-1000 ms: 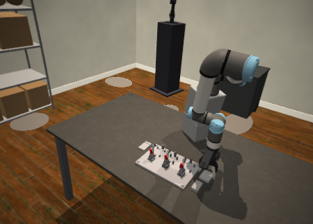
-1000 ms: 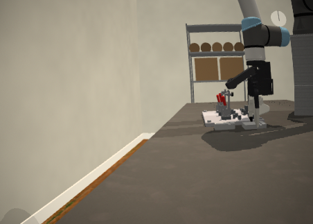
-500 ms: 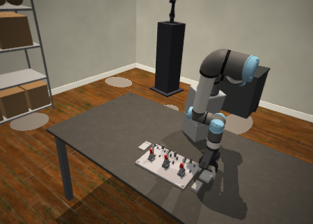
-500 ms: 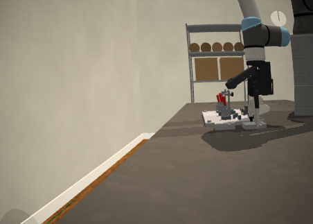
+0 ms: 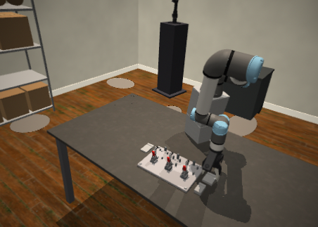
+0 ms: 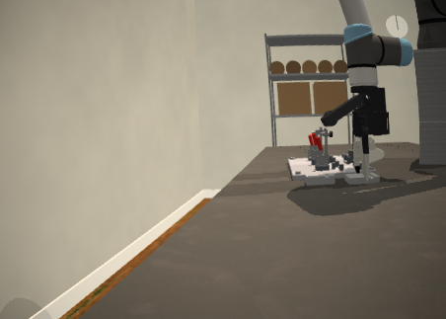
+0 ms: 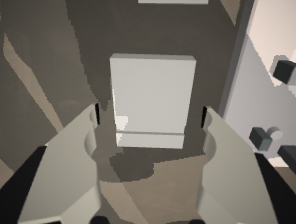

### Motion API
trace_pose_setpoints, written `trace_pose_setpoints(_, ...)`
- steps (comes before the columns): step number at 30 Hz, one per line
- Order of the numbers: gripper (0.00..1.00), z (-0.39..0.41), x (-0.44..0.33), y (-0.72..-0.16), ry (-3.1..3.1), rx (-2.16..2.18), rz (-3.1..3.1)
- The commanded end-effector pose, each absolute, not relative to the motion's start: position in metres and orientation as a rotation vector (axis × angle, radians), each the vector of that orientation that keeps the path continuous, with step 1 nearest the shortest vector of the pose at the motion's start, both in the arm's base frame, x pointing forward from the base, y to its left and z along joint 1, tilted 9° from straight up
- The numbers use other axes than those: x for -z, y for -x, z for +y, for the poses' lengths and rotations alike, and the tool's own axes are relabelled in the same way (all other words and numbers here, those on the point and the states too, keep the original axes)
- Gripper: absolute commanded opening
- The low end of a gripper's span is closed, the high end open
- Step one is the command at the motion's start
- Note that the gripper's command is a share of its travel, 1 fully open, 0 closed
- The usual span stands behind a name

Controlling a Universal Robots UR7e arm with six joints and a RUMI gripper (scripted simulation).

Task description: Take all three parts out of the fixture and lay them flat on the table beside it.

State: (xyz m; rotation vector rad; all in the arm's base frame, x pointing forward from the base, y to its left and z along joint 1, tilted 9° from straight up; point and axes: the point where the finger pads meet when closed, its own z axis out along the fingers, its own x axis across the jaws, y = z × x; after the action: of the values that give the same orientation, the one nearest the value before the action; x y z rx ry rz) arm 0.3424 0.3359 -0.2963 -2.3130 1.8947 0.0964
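The fixture (image 5: 158, 171) (image 6: 301, 170) (image 7: 265, 30) is a pale plate with three red-handled clamps and small dark blocks; no part shows on it. One light grey part (image 5: 209, 178) (image 7: 152, 90) lies flat on the table beside the fixture's right end. A second part (image 5: 200, 188) (image 6: 320, 181) (image 7: 173, 1) lies flat close by, nearer the table's front edge. A third part (image 5: 147, 147) lies flat beside the fixture's left end. My gripper (image 5: 216, 173) (image 6: 362, 176) (image 7: 150, 106) is open low around the first part, with a gap on both sides.
The red clamp handles (image 5: 168, 159) (image 6: 316, 142) stand up from the fixture, left of my gripper in the top view. The fixture's edge runs close beside my right finger in the wrist view. The table's front edge (image 5: 116, 177) lies beyond the fixture.
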Motion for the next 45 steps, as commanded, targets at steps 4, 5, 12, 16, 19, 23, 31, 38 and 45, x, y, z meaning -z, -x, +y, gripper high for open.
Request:
trace_pose_setpoints(4,0.54,0.333,0.281,-0.342,2.312,-0.095,1.896)
trace_pose_setpoints(5,0.54,0.332,0.277,-0.341,2.312,-0.095,1.896)
trace_pose_setpoints(12,0.54,0.327,0.246,-0.34,2.312,-0.096,1.895)
trace_pose_setpoints(16,0.54,0.325,0.231,-0.339,2.312,-0.096,1.895)
trace_pose_setpoints(19,0.54,0.324,0.225,-0.339,2.312,-0.096,1.895)
trace_pose_setpoints(23,0.54,0.323,0.219,-0.339,2.312,-0.096,1.895)
trace_pose_setpoints(31,0.54,0.323,0.217,-0.338,2.313,-0.096,1.895)
trace_pose_setpoints(38,0.54,0.323,0.218,-0.338,2.313,-0.096,1.895)
trace_pose_setpoints(45,1.0,0.323,0.218,-0.338,2.313,-0.095,1.894)
